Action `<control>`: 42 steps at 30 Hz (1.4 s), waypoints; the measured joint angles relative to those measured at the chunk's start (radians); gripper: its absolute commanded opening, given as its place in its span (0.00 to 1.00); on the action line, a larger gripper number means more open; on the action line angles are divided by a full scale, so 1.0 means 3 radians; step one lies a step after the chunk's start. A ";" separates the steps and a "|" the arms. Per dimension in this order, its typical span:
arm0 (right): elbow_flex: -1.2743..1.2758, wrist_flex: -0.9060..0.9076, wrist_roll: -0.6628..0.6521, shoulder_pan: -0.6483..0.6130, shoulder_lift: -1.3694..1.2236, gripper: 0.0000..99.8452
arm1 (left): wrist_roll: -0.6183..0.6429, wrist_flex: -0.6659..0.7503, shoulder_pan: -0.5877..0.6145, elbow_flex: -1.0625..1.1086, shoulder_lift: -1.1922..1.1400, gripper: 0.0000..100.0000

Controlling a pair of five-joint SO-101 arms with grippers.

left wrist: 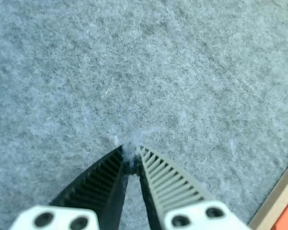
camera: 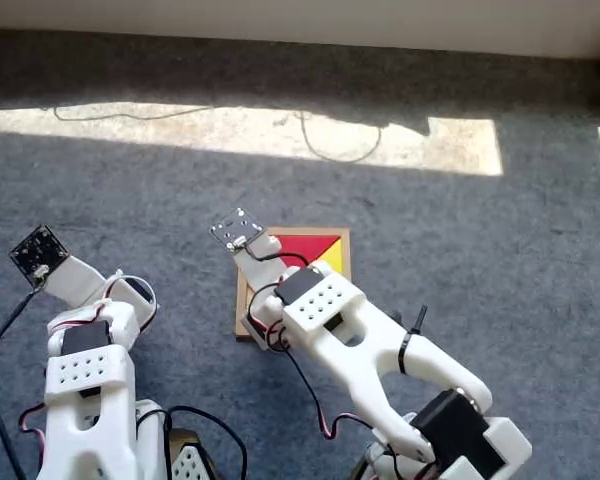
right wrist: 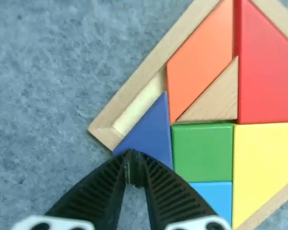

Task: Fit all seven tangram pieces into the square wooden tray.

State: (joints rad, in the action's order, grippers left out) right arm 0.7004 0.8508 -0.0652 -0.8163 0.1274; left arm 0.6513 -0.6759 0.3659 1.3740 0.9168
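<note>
Fingers on the right arm [right wrist: 136, 164] are sitting pressed shut with nothing between them. Their tips are resting at the edge of the dark blue triangle [right wrist: 151, 127], which is lying in a corner of the square wooden tray [right wrist: 149, 67]. One of its points seems to be riding over the rim, and a strip of bare tray floor is showing beside it. Next to it the orange piece [right wrist: 201, 62], plain wooden triangle [right wrist: 216, 103], green square [right wrist: 201, 151], light blue piece [right wrist: 213, 196], yellow triangle [right wrist: 266, 163] and red triangle [right wrist: 269, 62] are lying flat in the tray. Off to the side, the fingers on the left arm [left wrist: 125, 160] are sitting closed too, tips down on the grey carpet [left wrist: 134, 62].
</note>
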 measured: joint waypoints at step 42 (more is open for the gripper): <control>0.1253 0.0885 0.0419 0.1509 0.3769 0.01 | -0.0256 -0.0476 -0.0153 0.0425 0.1289 0.01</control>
State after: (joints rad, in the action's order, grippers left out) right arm 1.0764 1.1162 0.0606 -0.3636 1.2582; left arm 0.5746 -0.8186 0.3199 1.5014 1.3034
